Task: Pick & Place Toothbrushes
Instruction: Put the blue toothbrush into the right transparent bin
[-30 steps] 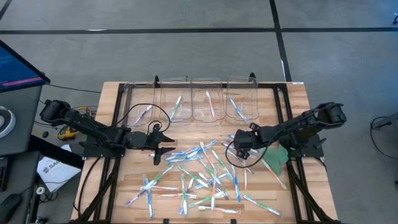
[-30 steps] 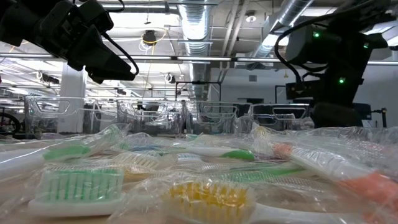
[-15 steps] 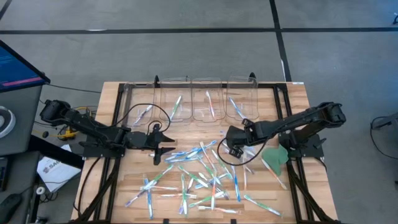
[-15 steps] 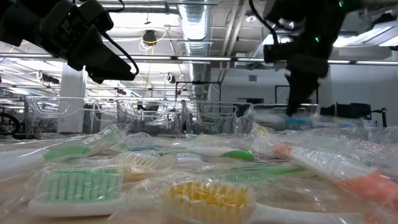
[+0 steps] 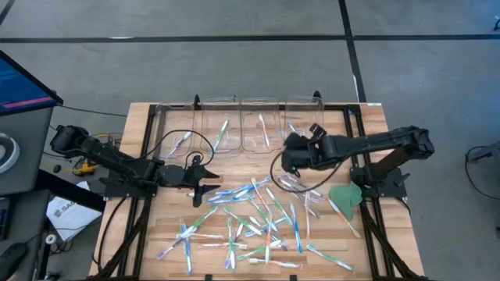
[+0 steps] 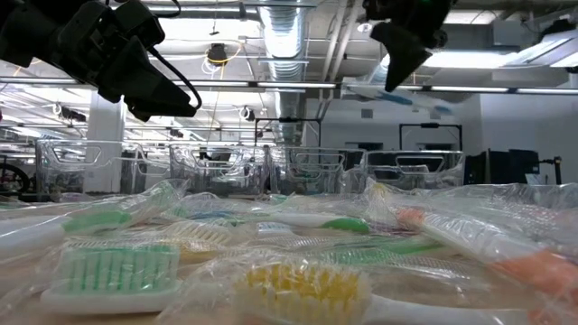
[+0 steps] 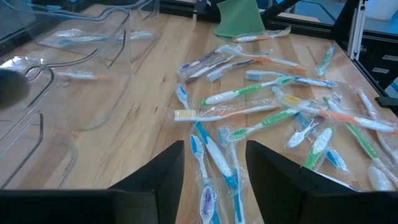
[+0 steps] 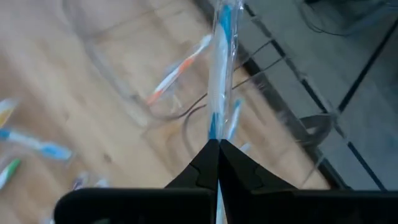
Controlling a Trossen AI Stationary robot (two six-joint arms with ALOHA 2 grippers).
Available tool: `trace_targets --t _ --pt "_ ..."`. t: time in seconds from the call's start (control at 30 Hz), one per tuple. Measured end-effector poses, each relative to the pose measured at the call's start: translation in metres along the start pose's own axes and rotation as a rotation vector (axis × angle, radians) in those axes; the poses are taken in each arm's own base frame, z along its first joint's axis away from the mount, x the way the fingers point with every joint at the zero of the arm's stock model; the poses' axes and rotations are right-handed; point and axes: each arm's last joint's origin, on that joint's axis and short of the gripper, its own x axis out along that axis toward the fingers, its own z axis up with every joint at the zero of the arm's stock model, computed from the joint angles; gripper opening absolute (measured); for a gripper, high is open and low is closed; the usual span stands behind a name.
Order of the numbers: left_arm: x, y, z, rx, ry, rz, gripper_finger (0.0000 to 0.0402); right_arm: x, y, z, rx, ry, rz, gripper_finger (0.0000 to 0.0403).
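Note:
Many wrapped toothbrushes lie in a loose pile on the wooden table; they also show in the left wrist view. My right gripper hangs above the pile's far right part, shut on a blue toothbrush in clear wrap. In the low view that gripper is high up. My left gripper hovers open over the pile's left edge, with nothing between its fingers. My right gripper pinches the wrapped blue toothbrush near its middle between its two shut fingers. The toothbrush lies across the fingertips, sticking out on both sides. It is lifted clear of the table and the pile.
A row of clear bins stands along the far edge, each holding a toothbrush or two. A flat green leaf-shaped piece lies at the right of the pile. Black frame rails run down both sides of the table.
My right gripper has risen from the pile's right part and moved toward the far edge and the bins, tipping as it went. The blue toothbrush has come up with it, clear of the pile.

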Motion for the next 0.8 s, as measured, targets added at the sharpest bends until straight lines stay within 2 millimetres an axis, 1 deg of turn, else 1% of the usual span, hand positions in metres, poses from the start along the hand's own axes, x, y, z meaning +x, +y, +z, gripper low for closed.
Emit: trace_targets --t 0.1,0.23,0.33,0.43,0.5,0.6,0.7,0.8 --pt "0.000 0.000 0.000 0.000 0.000 0.000 0.0165 0.011 -0.015 0.009 0.031 0.020 -0.043 0.0000" --pt "0.000 0.000 0.000 0.000 0.001 0.000 0.0162 0.036 -0.044 0.016 0.113 0.090 -0.133 0.0000" --pt "0.000 0.000 0.000 0.001 0.002 0.000 0.0161 0.055 -0.062 0.017 0.190 0.130 -0.183 0.0000" --pt "0.000 0.000 0.000 0.002 0.002 0.001 0.0161 0.072 -0.074 0.016 0.245 0.165 -0.176 0.0000" --pt "0.000 0.000 0.000 0.004 0.002 0.001 0.0160 0.081 -0.078 0.015 0.260 0.173 -0.150 0.0000" --pt "0.000 0.000 0.000 0.004 0.002 0.000 0.0159 0.093 -0.078 0.014 0.293 0.152 -0.105 0.0000" --pt "0.000 0.000 -0.001 0.005 0.003 0.000 0.0161 0.100 -0.079 0.011 0.330 0.167 -0.094 0.0000" --pt "0.000 0.000 -0.001 0.005 0.003 0.000 0.0160 0.105 -0.078 0.007 0.329 0.193 -0.104 0.0000"
